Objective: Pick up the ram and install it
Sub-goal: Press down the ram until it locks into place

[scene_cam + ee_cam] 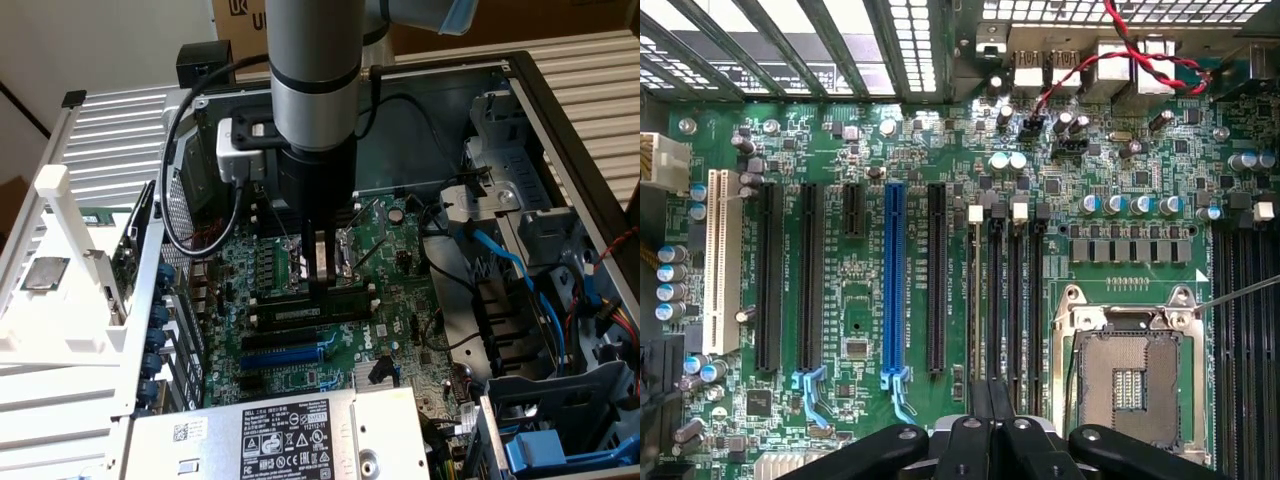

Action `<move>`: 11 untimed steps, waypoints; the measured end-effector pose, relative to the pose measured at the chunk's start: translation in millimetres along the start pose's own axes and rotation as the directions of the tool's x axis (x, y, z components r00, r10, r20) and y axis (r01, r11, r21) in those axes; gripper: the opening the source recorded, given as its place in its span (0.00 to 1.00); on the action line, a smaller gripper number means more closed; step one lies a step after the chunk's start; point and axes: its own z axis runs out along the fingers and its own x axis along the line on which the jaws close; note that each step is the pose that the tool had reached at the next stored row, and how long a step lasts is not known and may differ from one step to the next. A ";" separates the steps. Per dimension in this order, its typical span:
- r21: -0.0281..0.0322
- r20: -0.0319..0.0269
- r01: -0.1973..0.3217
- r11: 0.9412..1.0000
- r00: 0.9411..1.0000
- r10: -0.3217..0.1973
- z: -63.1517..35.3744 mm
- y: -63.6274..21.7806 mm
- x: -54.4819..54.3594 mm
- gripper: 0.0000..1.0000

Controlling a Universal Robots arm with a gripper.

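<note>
Standing ram (290,313): set edgewise for seating in a slot, at 12 o'clock of the blue slot (285,352).
Gripper (320,295): jaws fully shut at its top edge; pinch or push cannot be told.

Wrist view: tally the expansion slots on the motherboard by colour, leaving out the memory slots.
White expansion slot: 1
Blue expansion slot: 1
Black expansion slots: 4, one of them short
Total: 6
</note>
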 end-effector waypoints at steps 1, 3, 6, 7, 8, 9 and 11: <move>0.000 0.000 0.000 1.000 1.000 0.000 1.3 0.0 -0.1 0.10; 0.000 0.000 0.000 1.000 1.000 0.000 1.9 -0.1 -0.3 0.10; -0.001 -0.001 0.000 1.000 1.000 0.000 2.3 -0.1 -0.4 0.10; -0.003 -0.003 0.000 1.000 1.000 0.000 2.3 -0.1 -0.4 0.10; -0.004 -0.004 0.000 1.000 1.000 0.000 2.2 -0.1 -0.4 0.10; -0.006 -0.005 0.000 1.000 1.000 0.000 2.2 -0.1 -0.4 0.10; -0.011 -0.007 -0.001 1.000 1.000 0.001 2.1 -0.1 -0.4 0.10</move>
